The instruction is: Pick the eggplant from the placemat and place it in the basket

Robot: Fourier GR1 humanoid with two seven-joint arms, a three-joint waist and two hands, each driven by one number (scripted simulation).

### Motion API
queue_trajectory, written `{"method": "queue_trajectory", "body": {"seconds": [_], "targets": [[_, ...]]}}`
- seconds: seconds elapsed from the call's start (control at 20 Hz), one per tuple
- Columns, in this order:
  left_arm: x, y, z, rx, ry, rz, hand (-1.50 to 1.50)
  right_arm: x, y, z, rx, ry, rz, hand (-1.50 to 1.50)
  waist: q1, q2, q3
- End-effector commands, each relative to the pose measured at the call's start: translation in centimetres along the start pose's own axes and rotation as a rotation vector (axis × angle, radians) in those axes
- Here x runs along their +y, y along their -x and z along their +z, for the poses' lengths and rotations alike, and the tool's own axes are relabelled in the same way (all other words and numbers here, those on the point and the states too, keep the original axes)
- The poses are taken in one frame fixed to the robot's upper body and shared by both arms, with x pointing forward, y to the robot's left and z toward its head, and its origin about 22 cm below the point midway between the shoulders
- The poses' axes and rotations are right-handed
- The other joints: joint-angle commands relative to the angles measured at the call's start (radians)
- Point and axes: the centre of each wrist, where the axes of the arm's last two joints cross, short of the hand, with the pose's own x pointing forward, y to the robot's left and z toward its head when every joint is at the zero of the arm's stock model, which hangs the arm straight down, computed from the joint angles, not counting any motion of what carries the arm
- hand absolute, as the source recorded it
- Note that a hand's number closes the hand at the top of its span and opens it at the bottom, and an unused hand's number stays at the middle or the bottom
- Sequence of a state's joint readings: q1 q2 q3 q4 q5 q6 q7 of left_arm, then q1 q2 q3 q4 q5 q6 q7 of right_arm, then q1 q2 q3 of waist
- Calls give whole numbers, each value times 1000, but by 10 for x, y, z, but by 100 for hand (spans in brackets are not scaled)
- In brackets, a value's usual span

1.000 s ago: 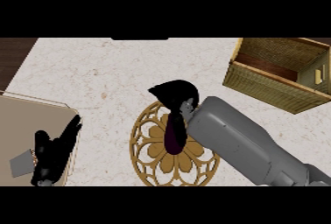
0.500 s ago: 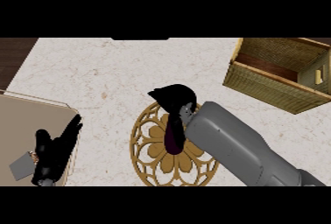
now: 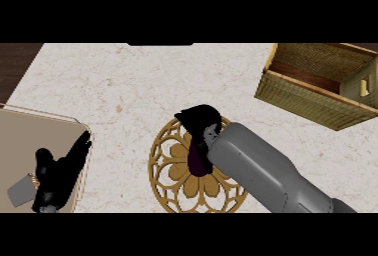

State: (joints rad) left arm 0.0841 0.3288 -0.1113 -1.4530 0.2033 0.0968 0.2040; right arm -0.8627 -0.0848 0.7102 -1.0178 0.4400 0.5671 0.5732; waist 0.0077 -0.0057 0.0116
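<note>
Now my right hand (image 3: 199, 119) curls over the eggplant (image 3: 198, 159) on the placemat (image 3: 171, 175), grasp step; next lift toward basket (image 3: 310, 95); left hand (image 3: 55, 172) rests spread

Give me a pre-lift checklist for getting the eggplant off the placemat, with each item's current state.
1. Eggplant lies on the placemat: ok.
2. Right hand is over the eggplant's far end: ok.
3. Right hand's fingers closed round the eggplant: cannot tell, the hand and forearm hide the contact.
4. Basket at the counter's far right stands open with nothing visible inside: ok.
5. Counter between placemat and basket shows nothing in the way: ok.
6. Left hand rests open at the lower left, away from the path: ok.
</note>
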Motion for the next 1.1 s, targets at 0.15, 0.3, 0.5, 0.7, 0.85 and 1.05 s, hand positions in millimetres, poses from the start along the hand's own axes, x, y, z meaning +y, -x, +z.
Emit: {"method": "queue_trajectory", "body": {"seconds": [0.15,0.3,0.5,0.7,0.85,1.05], "targets": [[-5,30,11,124,7,7,0,-3,8,-4,13,-6,-11,-150,2,7,-11],[4,23,5,130,-23,-16,0,20,17,-8,1,-8,-5,-150,-4,6,-11],[-5,18,6,135,-11,4,0,37,0,-13,-2,3,-9,-150,-5,5,-11],[1,15,2,126,-12,-7,0,33,-7,-17,8,-6,-8,-150,-3,6,-12],[-17,33,0,154,-10,0,0,48,-12,-24,-59,32,79,150,0,10,-12],[1,15,12,128,-9,-5,0,31,30,-20,-65,57,139,150,4,7,-11]]}}
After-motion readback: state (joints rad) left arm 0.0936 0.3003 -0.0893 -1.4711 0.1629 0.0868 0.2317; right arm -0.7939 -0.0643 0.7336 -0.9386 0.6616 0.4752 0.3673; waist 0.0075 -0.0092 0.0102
